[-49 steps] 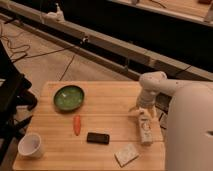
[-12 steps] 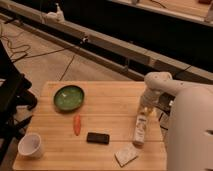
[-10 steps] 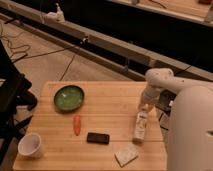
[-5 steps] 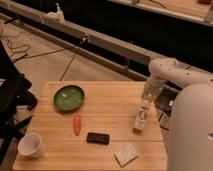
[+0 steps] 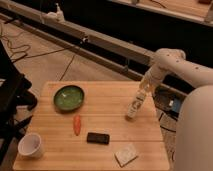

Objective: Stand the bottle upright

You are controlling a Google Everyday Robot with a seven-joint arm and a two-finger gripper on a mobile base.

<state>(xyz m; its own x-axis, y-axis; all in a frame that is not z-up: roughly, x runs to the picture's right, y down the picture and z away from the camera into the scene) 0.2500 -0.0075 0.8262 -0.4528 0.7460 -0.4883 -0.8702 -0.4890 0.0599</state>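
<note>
The fingers of the gripper [image 5: 143,92] are clenched on the upper end of the bottle [image 5: 134,108], above the right part of the wooden surface [image 5: 107,107]. The bottle is slim, pale and whitish. It leans steeply, its top tipped up and to the right into the fingers and its lower end down and to the left, at the wood. Whether that end rests on the surface or hangs just clear of it cannot be told.

From the gripper the white arm [image 5: 165,60] rises up and to the right to a rounded elbow, then runs down and right into the robot's large white body [image 5: 195,130], which fills the right edge of the view.

A black phone [image 5: 98,138] lies flat left of and nearer than the bottle, well apart from it. Just beside the phone, on its left, is an orange carrot [image 5: 77,125] lying lengthwise. A round green bowl [image 5: 69,97] sits beyond the carrot, toward the far left of the surface. A pale, flat sponge-like block [image 5: 126,154] lies near the front edge, right of the phone. A white cup [image 5: 31,146] stands upright at the front left corner.

Dark cables [image 5: 30,47] trail across the floor behind the surface.
</note>
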